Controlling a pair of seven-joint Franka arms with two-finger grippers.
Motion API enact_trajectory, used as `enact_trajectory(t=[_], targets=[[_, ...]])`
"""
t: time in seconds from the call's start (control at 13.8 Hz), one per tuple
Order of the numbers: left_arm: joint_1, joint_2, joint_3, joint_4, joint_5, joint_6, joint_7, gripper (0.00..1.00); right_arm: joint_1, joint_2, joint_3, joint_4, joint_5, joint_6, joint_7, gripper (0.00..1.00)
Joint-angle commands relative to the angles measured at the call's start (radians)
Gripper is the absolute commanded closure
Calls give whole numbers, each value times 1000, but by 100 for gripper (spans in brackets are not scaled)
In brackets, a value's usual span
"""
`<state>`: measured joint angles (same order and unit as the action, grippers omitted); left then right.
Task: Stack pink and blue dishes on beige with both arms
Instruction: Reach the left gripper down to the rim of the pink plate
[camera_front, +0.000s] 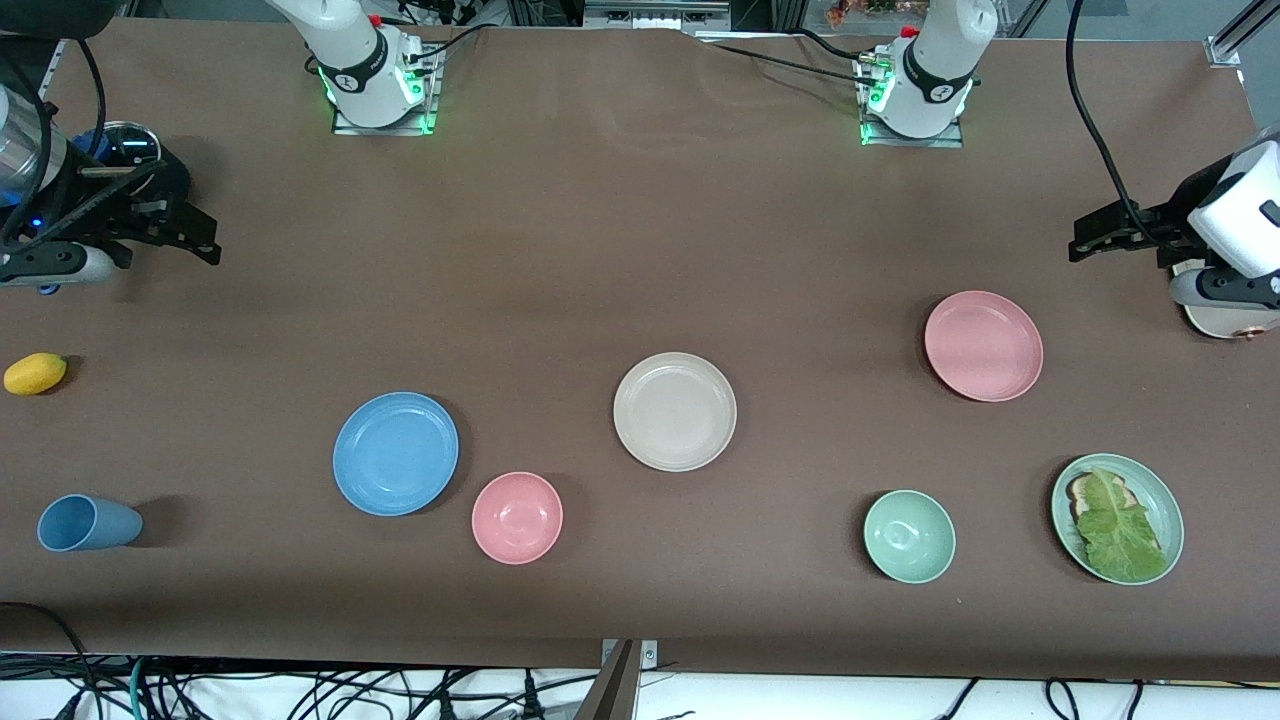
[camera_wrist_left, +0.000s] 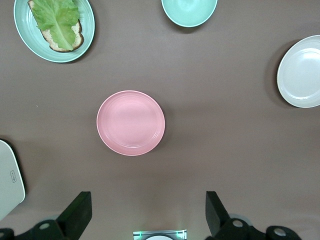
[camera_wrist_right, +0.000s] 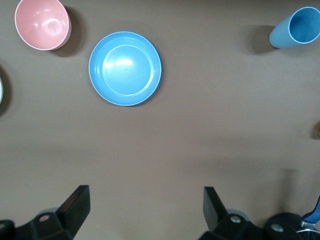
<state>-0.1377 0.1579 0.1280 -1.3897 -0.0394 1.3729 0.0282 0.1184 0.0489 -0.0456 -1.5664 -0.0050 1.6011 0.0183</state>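
At the middle of the table (camera_front: 600, 230) we saw the beige plate (camera_front: 675, 411) lying bare, with the blue plate (camera_front: 395, 453) toward the right arm's end and slightly nearer the front camera, and the pink plate (camera_front: 983, 345) toward the left arm's end and slightly farther from it. We found the left gripper (camera_front: 1090, 235) raised at the left arm's end, its jaws spread wide and empty. We found the right gripper (camera_front: 195, 235) raised at the right arm's end, likewise spread wide and holding nothing.

A wide brown table (camera_front: 620, 230) fills the view, with tangled black cables (camera_front: 300, 690) along its near edge.
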Motion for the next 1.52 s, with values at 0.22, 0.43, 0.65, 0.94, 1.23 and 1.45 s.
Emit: enact_trajectory(t=[0.22, 0.43, 0.65, 0.94, 1.23, 1.45], targets=[[0, 141, 10, 23, -16, 5, -11, 0, -6, 11, 0, 26, 2, -20, 11, 0], [-14, 219, 5, 21, -4, 28, -11, 0, -6, 11, -2, 29, 2, -20, 11, 0], [-13, 267, 5, 12, -2, 28, 2, 0, -8, 11, -2, 26, 2, -20, 12, 0], [3, 327, 5, -9, -4, 29, 36, 0, -8, 11, -2, 26, 2, -20, 12, 0], [62, 365, 4, -46, -19, 60, 110, 0, -6, 12, -2, 26, 2, -20, 11, 0], [133, 361, 4, -141, -28, 170, 223, 0, -6, 11, -2, 26, 2, -20, 11, 0]])
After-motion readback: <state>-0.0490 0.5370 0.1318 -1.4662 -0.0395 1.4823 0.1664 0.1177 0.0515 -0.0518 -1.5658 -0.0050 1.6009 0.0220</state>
